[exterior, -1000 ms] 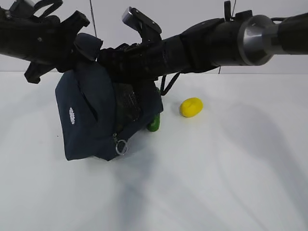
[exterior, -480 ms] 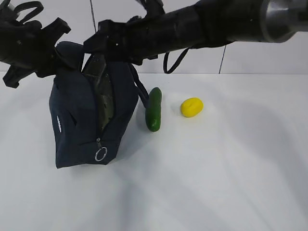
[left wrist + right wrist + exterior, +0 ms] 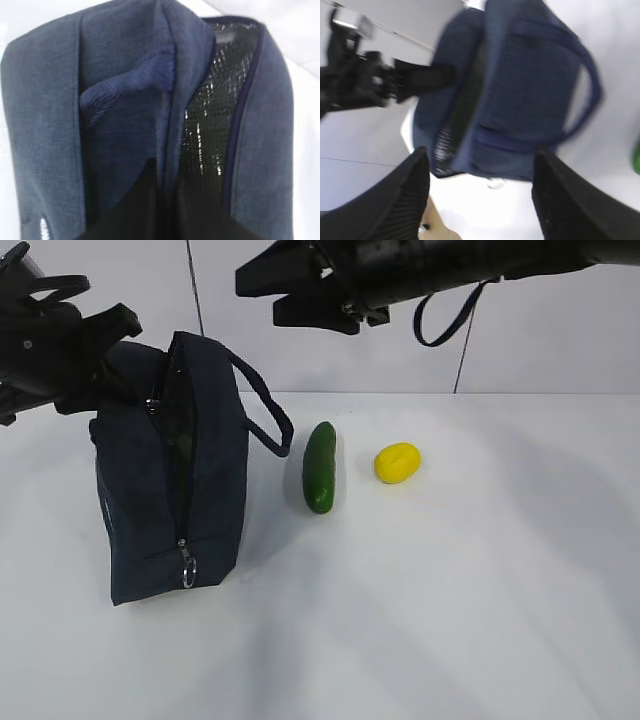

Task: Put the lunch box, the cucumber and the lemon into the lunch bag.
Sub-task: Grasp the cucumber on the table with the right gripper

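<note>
Left gripper (image 3: 125,365) has its jaws clamped on the lunch bag (image 3: 170,480) rim, right gripper (image 3: 290,285) hangs above, jaws apart and empty, cucumber (image 3: 320,467) and lemon (image 3: 397,462) on the table (image 3: 450,590)

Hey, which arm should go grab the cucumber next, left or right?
Right. The right gripper hangs open and empty above the table, with the cucumber lying free nearby. The left gripper is clamped on the lunch bag.

My left gripper (image 3: 120,365) is pinched closed on the upper edge of the lunch bag (image 3: 200,490), my arm reaching in from the left edge. My right gripper (image 3: 262,282) hovers high in the air, jaws spread wide and holding nothing, its arm stretching in from the upper right.
</note>
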`<action>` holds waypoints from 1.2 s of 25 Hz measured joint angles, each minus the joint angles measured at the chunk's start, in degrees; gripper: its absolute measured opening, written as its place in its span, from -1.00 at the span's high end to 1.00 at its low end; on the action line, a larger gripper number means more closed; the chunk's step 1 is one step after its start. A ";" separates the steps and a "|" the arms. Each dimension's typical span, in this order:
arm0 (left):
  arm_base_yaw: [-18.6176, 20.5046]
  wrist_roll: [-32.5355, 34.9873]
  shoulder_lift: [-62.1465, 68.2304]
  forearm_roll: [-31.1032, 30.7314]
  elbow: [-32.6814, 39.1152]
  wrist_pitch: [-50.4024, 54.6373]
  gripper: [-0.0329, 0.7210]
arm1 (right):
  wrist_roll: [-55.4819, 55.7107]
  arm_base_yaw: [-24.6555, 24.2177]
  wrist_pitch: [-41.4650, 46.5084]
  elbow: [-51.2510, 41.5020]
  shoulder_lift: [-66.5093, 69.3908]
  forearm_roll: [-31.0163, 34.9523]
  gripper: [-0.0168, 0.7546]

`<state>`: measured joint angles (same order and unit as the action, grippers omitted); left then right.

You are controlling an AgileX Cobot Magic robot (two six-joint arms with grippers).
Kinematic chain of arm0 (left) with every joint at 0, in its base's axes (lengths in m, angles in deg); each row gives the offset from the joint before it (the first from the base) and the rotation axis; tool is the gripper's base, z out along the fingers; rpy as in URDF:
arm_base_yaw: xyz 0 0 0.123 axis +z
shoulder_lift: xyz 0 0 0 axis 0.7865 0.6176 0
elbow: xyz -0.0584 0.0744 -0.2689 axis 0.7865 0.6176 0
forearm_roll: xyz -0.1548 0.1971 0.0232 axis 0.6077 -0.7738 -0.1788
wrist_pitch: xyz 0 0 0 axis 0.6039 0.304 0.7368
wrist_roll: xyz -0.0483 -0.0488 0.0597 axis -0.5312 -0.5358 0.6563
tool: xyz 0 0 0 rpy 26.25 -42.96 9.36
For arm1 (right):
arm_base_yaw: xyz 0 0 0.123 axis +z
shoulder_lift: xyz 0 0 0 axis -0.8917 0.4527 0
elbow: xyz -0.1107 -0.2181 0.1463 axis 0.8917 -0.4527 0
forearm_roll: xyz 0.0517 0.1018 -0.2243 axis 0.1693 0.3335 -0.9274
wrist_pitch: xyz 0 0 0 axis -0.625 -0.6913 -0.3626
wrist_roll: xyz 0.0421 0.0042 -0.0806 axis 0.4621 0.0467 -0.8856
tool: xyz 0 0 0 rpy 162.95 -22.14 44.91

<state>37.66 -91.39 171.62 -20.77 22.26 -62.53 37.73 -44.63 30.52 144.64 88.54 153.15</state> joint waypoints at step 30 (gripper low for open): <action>1.27 0.00 -1.63 0.21 0.00 2.08 0.90 | 26.94 -8.34 -2.82 0.00 3.53 -43.72 -0.52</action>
<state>38.93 -91.39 169.98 -20.57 22.26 -60.45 64.68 -52.96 27.70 144.64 92.07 109.42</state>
